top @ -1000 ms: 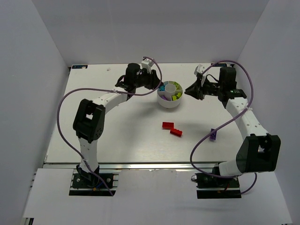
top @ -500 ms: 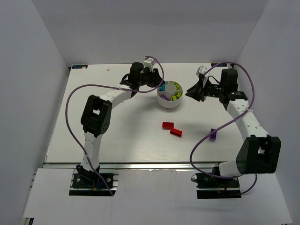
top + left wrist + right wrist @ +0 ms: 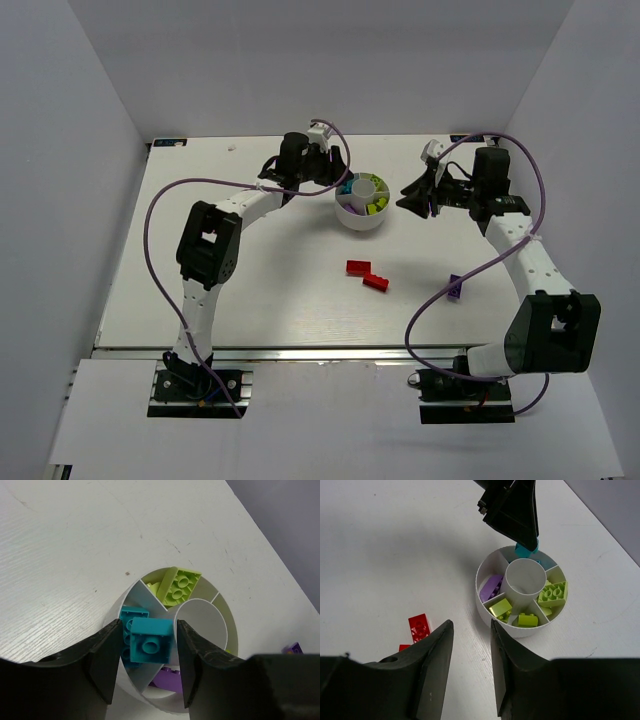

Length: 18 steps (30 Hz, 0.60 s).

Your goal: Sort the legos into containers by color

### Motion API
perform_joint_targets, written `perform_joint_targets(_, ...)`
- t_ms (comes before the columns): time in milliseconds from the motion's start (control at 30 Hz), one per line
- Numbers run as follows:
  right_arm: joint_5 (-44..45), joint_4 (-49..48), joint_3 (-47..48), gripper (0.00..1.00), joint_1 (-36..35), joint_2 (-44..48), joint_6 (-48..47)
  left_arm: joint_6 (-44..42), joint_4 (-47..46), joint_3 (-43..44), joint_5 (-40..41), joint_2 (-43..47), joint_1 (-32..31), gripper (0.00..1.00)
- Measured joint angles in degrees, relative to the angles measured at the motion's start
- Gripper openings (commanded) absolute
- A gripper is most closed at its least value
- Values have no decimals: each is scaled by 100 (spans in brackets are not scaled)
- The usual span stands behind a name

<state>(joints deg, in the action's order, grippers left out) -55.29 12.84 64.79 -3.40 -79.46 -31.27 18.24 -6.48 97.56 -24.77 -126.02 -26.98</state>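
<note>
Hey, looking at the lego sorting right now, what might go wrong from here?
1. The cyan brick between the left tool's fingers hangs near a divider, with a sorted purple brick in the next wedge. It may land in the wrong wedge of the dish.
2. The right arm's cable runs close by the loose purple brick on the table and may drag it away.

No legible txt, nos., labels or signs in any view. Studs on the cyan brick (image 3: 150,641) & the lime bricks (image 3: 553,593) are too small/blurred to make out a logo. Dish (image 3: 487,614) wall & table (image 3: 250,290) carry no readable marks.
</note>
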Motion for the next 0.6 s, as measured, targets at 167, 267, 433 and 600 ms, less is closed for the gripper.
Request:
perform_joint_targets(167, 0, -4, 0, 44, 2, 20, 7, 33, 7, 0, 0, -20, 0, 62)
perform_joint_targets(267, -2, -15, 0, 46, 2, 37, 9, 52, 9, 0, -2, -22, 0, 63)
perform_joint_targets(433, 20, -13, 0, 61, 2, 57, 50, 66, 7, 0, 28, -22, 0, 61)
perform_joint_targets(600, 444, -109, -81, 89, 9, 262, 87, -4, 59, -7, 216, 39, 4, 33)
